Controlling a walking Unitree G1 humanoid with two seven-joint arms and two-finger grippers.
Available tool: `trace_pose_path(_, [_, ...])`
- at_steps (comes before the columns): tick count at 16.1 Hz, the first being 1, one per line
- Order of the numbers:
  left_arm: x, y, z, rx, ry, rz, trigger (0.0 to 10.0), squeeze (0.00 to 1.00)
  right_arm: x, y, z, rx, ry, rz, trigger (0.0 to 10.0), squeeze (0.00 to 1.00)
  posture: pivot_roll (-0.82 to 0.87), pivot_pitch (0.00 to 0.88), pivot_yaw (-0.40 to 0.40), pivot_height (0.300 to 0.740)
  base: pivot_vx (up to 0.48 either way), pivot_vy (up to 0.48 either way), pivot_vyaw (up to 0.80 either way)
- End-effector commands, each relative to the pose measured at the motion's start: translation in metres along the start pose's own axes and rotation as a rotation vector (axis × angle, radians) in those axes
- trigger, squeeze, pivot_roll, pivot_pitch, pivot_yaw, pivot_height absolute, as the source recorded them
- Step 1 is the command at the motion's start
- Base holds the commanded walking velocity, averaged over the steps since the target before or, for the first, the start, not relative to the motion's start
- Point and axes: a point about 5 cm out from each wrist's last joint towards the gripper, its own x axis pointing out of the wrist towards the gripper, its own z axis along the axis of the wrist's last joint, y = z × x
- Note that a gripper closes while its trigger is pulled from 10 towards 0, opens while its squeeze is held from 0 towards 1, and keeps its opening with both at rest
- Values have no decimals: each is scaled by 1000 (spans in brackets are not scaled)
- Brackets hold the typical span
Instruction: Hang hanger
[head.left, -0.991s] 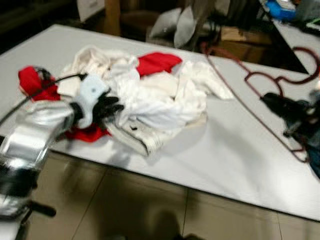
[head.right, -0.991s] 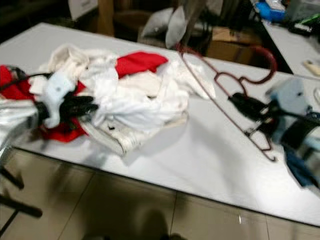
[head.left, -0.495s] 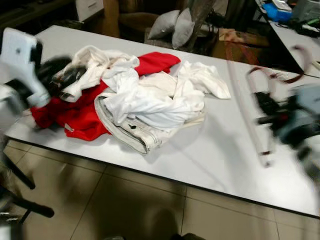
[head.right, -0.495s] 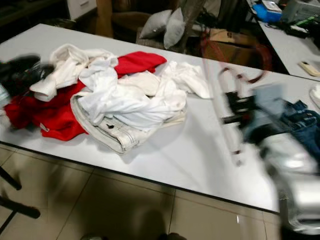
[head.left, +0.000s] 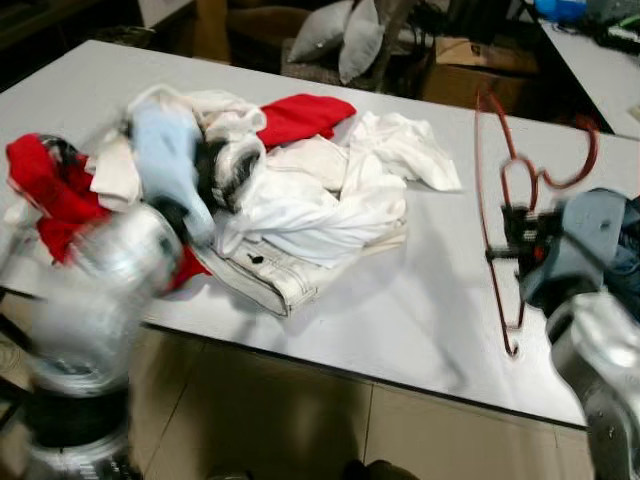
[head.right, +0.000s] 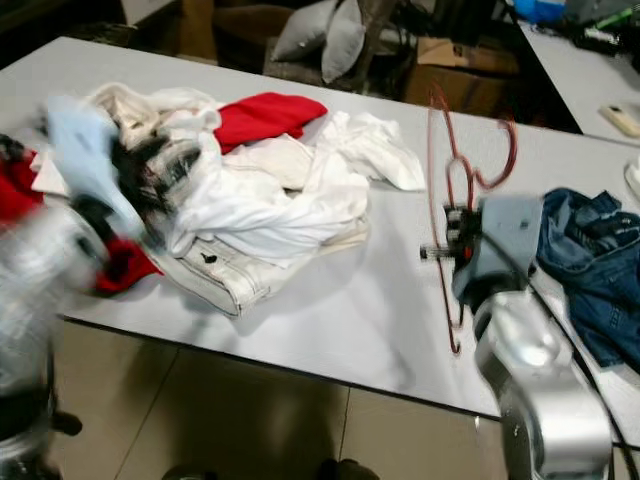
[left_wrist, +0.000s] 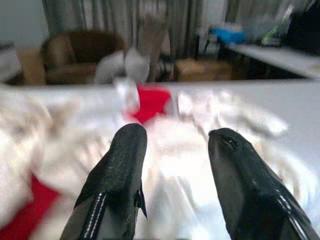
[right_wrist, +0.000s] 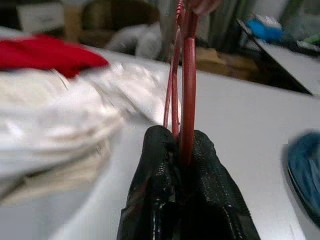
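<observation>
On the left, the left gripper (left_wrist: 172, 165) is raised over the near-left end of the white table (head.left: 420, 310), its arm a silver blur in the head views. Half a second ago it was lower over the clothes; now it is a little higher. The wrist view shows its two black fingers (left_wrist: 117, 175) held apart with nothing between them, pointing across the heap.

The heap itself lies as it did before: a red garment (head.left: 45, 190) at the left end, a pile of white clothes (head.left: 320, 200) in the middle with another red piece (head.left: 300, 115) on its far side, and pale trousers (head.left: 270, 280) at the near edge.

To the right, the red wire hanger (head.left: 505, 190) is held upright above the table, hook at the far side and the long bar running toward the near edge. Half a second ago it was smeared by motion and leaning; now it is sharper and stands steeper. The right gripper (right_wrist: 182, 150) has its jaws pressed together on the hanger's wires, seen in the wrist view rising from between the fingers. The silver right arm (head.right: 530, 370) comes up from the lower right.

At the far right, blue jeans (head.right: 595, 270) lie on the table, just beside the arm.
</observation>
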Motion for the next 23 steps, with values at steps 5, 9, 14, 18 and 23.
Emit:
trace_pose_path(5, [-8, -23, -14, -2, 7, 27, 10000, 0, -6, 5, -13, 31, 45, -53, 10000, 0, 29, 100, -70, 740, 0, -52, 0])
trace_pose_path(9, [-11, -24, -23, 0, 17, 18, 10000, 0, -6, 13, -16, 59, 54, -55, 10000, 0, 11, 81, -74, 740, 0, -288, 0])
trace_pose_path(14, [-9, -27, -29, 11, 23, 16, 10000, 0, -7, 19, -17, 78, 55, -42, 10000, 0, 22, 70, -74, 740, 0, -301, 0])
trace_pose_path(18, [-14, -29, -30, 41, 32, -2, 10000, 0, 3, 24, -18, 114, 46, -41, 10000, 0, 64, 75, -69, 740, 0, -304, -142])
trace_pose_path(23, [-11, -25, -30, 44, 31, -5, 10000, 0, 2, 27, -16, 106, 33, -54, 10000, 0, 46, 77, -48, 740, 0, -302, 0])
